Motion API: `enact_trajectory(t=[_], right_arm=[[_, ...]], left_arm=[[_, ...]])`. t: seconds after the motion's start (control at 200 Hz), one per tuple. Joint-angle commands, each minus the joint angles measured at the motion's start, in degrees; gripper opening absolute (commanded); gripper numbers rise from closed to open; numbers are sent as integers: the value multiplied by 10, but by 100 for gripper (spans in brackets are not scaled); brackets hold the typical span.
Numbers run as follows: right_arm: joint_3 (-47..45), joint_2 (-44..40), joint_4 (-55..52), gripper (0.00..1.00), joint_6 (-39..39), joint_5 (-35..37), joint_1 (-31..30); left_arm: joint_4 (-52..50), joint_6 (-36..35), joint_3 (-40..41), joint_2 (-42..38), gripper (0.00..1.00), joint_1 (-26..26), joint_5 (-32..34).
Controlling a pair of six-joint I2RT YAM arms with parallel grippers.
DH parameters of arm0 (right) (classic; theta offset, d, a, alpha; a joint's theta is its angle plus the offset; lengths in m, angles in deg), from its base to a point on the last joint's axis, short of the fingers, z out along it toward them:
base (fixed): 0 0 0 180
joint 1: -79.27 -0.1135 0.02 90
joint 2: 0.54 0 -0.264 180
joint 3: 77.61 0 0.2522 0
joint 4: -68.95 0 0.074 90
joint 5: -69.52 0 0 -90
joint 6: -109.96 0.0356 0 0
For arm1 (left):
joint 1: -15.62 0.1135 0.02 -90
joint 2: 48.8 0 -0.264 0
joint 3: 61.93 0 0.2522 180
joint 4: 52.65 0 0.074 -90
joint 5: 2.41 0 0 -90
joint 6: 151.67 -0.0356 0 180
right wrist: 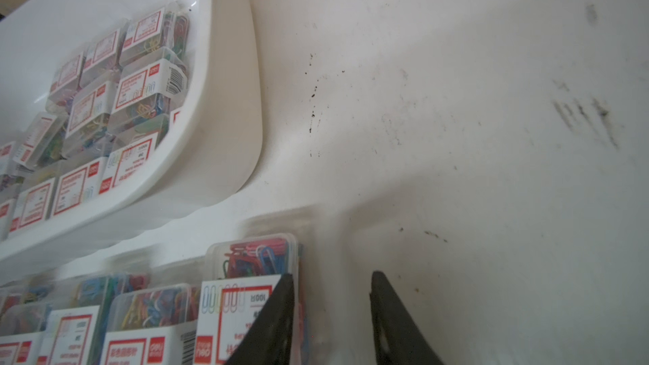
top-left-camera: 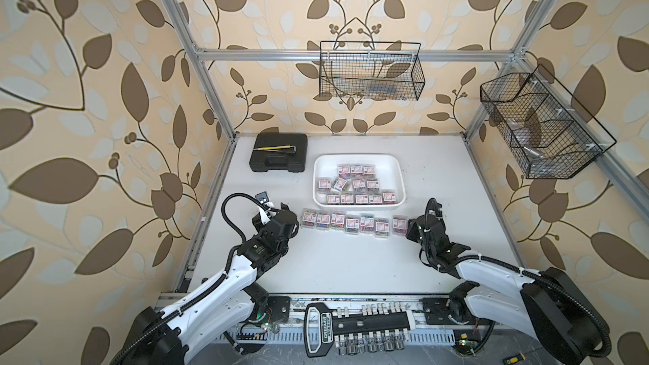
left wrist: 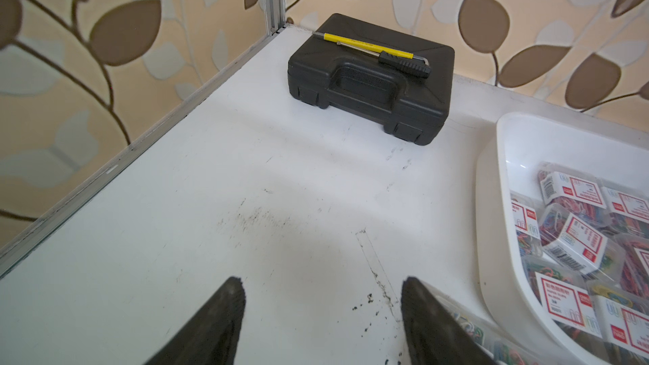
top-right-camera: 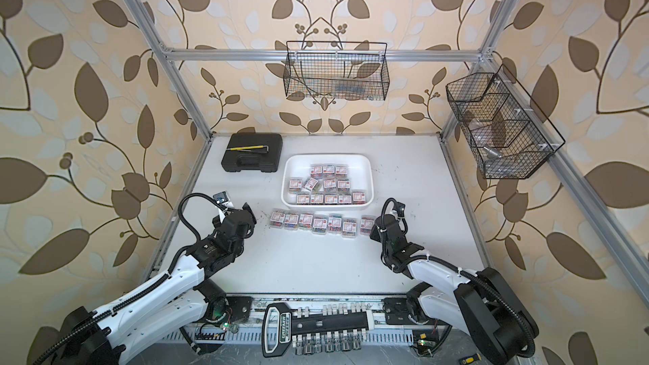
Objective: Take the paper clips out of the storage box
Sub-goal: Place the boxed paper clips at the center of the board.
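Both gape empty: left claw point(left wrist: 321, 280), right claw point(right wrist: 332, 273). Clip boxes point(top-left-camera: 359, 183) ahead seem light, rigid, slick; pinch opposite walls

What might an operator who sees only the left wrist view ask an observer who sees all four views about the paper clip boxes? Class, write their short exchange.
Operator: How many boxes are out of the tray?
Observer: Seven paper clip boxes stand in a row on the table, in front of the storage box.
Operator: Where is the other arm?
Observer: The right gripper sits at the row's right end, beside the last box, jaws apart with only bare table between them.
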Motion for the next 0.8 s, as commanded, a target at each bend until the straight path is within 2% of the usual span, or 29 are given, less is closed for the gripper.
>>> enact_trajectory(t=[0.0,0.15,0.425,0.63,0.795], right_arm=[[-3,7,16,33,8,-10,2],[-1,20,31,30,9,-13,0],[4,31,39,31,8,-5,-12],[10,29,30,34,20,35,-60],[13,35,29,32,48,52,-71]], left_arm=[[5,9,-13,4,73,-4,24],[2,12,-17,11,72,-4,23],[2,13,-16,9,72,-4,27],[2,12,-16,10,72,-4,25],[3,12,-16,11,72,-4,27]])
